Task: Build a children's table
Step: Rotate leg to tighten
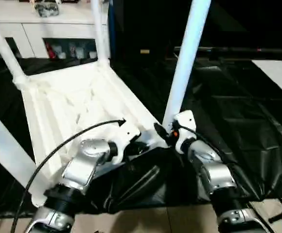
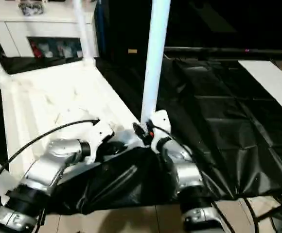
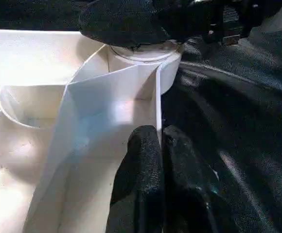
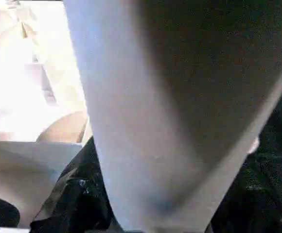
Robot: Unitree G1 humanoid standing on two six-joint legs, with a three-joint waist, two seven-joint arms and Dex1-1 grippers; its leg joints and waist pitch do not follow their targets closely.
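While the white tabletop [image 1: 78, 104] lies upside down on the black sheet [image 1: 228, 121], I count four legs standing up from its corners: one at the far left [image 1: 2, 48], one at the far right [image 1: 98, 34], one at the near left [image 1: 5, 145], and the near-right leg [image 1: 185, 63] I am working on now. So I judge the build nearly finished; what seems left is seating this last leg firmly in its socket [image 3: 143, 53] and turning the table upright. My left tool [image 1: 140, 145] has its fingers [image 3: 141, 165] pressed together on the thin rim wall of the tabletop, at about 8 o'clock from the socket. My right tool [image 1: 163, 132] sits at the foot of the near-right leg, roughly at 5 o'clock from it; whether its jaws are clamped or apart, I cannot tell.
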